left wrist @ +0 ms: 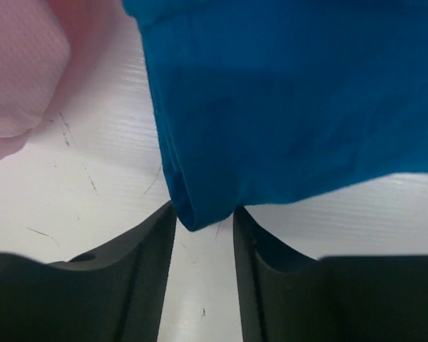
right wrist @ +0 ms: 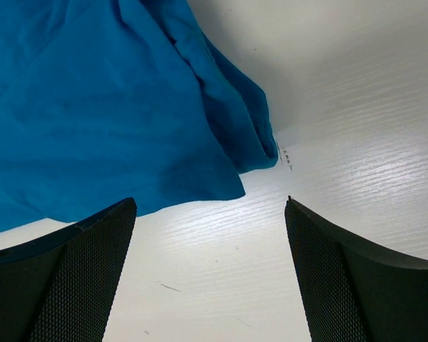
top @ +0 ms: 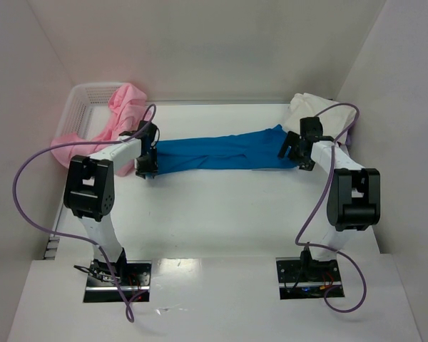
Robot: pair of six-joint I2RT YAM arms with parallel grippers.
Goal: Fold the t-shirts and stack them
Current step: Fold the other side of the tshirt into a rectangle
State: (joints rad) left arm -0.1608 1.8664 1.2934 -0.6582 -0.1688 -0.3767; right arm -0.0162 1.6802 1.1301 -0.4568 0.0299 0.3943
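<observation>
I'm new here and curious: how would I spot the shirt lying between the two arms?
On the white table, stretched left to right across its middle, lies the blue t-shirt, pulled into a long band. It is the only bright blue cloth: the pink t-shirts are heaped far left, a cream-white t-shirt far right.

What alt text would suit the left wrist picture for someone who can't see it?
A corner of a bright blue cloth t-shirt lies on a white table, its tip between two dark jaws standing apart. Pale pink cloth fills the upper left corner.
</observation>
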